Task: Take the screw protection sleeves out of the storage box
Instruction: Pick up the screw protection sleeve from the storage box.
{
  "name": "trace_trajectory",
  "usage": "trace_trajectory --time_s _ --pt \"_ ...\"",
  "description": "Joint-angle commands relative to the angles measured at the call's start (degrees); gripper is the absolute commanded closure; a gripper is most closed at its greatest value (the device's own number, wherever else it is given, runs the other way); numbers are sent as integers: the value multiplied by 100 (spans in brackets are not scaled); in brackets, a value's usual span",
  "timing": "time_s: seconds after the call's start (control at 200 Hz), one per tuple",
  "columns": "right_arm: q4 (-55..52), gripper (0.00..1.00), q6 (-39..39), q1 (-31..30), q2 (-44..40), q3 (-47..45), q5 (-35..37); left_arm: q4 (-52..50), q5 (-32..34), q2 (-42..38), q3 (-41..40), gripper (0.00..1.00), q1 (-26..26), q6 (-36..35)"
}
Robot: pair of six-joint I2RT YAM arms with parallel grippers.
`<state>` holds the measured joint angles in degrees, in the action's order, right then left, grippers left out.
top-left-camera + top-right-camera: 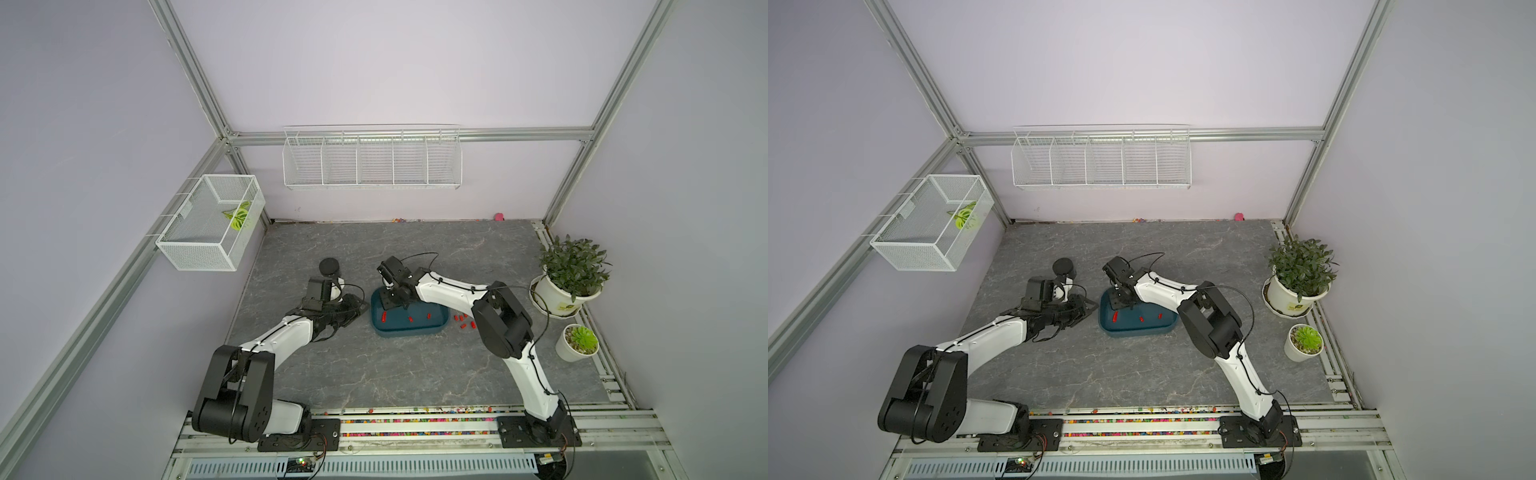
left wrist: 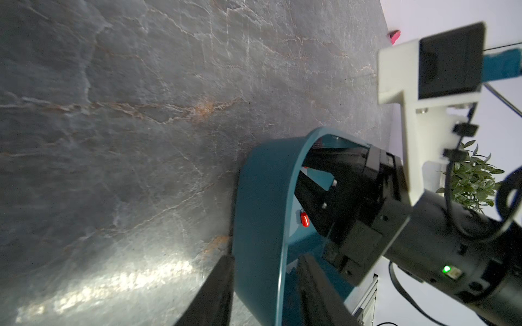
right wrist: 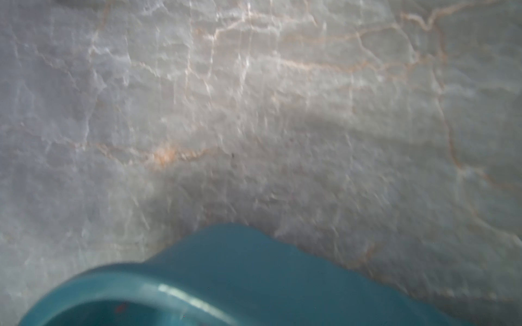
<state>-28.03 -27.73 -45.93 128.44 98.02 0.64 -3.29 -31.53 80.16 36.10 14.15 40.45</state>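
Red sleeve (image 2: 304, 219), apparently, inside storage box (image 2: 254, 211)

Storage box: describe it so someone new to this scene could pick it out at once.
Find the grey marbled table; near its middle sits the storage box, a shallow tub with rounded corners. Alone among the black cup and white baskets, it is dark teal, with red sleeves inside.
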Motion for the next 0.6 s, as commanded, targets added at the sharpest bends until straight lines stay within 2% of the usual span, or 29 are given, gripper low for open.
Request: trace_trajectory --time_s 0.0,0.26,0.595 --pt "-73 92 129 11 -543 -271 78 48 -50 52 44 57 -34 -24" --pt "-524 92 419 75 -1298 -479 -256 56 -41 55 42 57 -29 -28" --pt "-936 92 607 457 -2574 -1271 -650 65 -46 97 51 57 -34 -28"
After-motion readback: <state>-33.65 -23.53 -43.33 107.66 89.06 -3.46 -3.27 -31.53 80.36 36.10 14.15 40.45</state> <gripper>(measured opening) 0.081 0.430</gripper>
